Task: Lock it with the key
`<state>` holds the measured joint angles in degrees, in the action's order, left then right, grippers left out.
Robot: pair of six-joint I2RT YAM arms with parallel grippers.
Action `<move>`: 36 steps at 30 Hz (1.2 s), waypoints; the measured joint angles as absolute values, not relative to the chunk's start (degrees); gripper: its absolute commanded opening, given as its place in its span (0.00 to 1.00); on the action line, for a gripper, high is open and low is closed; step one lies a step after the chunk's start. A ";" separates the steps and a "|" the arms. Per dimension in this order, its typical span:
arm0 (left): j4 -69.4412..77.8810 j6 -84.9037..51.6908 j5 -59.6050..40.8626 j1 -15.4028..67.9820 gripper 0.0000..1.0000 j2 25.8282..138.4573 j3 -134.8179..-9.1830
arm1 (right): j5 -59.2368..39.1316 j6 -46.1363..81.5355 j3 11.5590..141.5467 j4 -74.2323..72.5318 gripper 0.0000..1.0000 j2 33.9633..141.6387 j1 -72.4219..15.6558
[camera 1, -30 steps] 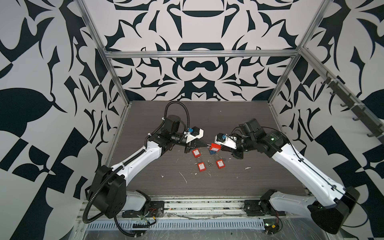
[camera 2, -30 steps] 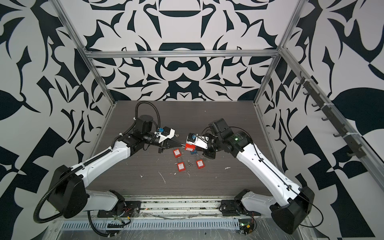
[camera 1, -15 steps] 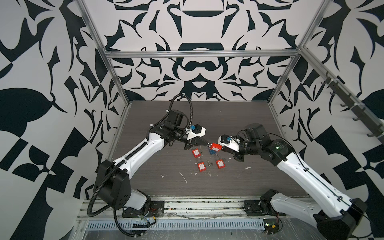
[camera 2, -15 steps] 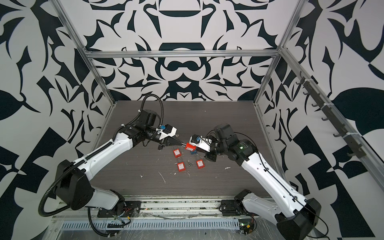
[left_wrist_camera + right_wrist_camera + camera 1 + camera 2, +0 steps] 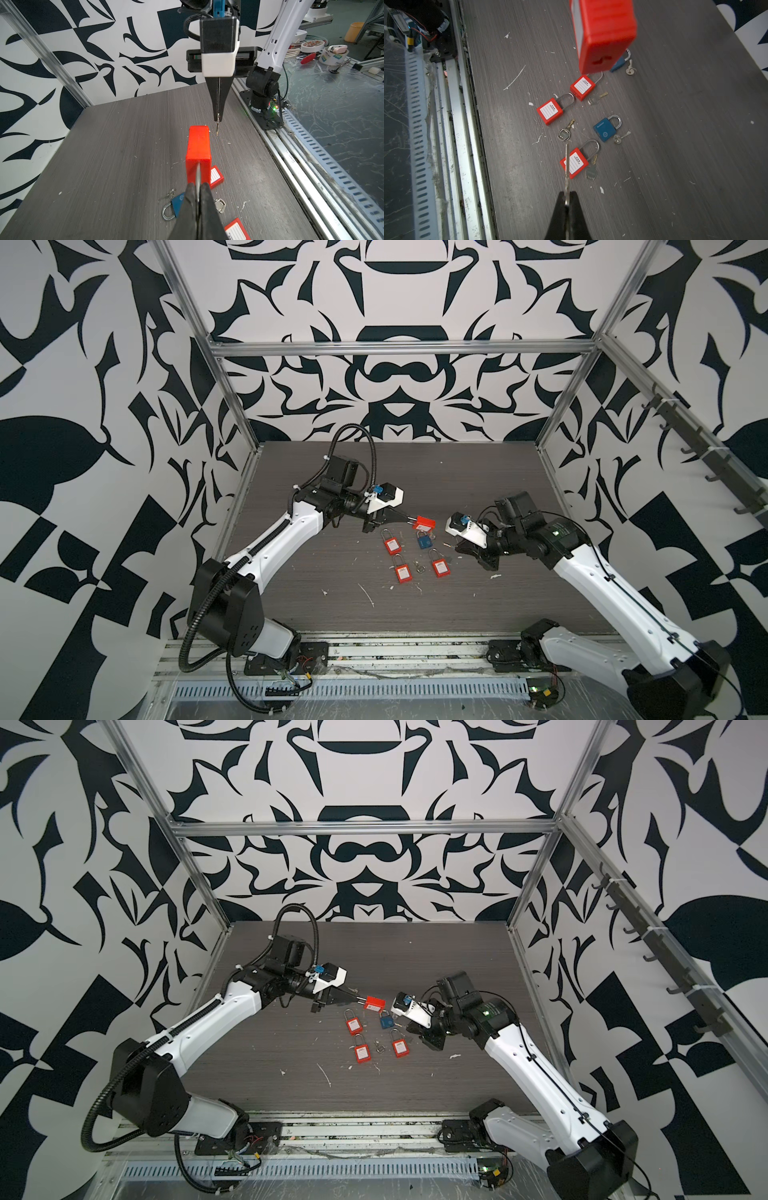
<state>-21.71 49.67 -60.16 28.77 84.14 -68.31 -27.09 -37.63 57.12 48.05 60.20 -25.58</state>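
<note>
A red padlock [image 5: 424,523] [image 5: 374,1002] hangs in the air over the table's middle. My left gripper [image 5: 198,187] is shut on its steel shackle [image 5: 198,173], and the body [image 5: 198,147] points away from it. The keyhole end [image 5: 600,61] faces my right gripper [image 5: 566,194]. That gripper is shut on a thin key [image 5: 566,166] whose blade sticks out forward. In the left wrist view the key [image 5: 217,128] tip sits just beside the lock's far end, apart from it. In a top view the right gripper [image 5: 451,545] is a short way right of the lock.
Under the held lock lie three red padlocks [image 5: 392,543] [image 5: 402,570] [image 5: 439,565], a blue padlock [image 5: 424,540] and several loose keys [image 5: 564,133]. A second blue padlock [image 5: 618,62] peeks out behind the held lock. Aluminium rails [image 5: 454,124] run along the front edge.
My right gripper has drawn back to the right with the key, opening a gap to the red padlock. The left gripper has shifted the lock slightly up and back.
</note>
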 measured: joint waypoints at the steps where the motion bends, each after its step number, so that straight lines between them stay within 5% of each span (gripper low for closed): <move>1: -22.31 49.95 -59.96 28.77 0.00 84.34 -68.60 | -26.33 -37.60 56.97 48.03 0.00 60.27 -25.58; 19: -57.49 58.96 -42.57 28.91 0.00 115.50 -105.25 | -5.82 -28.95 50.94 36.67 0.00 58.72 -25.56; 36: -63.02 58.33 -36.45 29.28 0.00 130.47 -113.73 | -5.19 -23.77 48.12 32.08 0.00 60.34 -25.56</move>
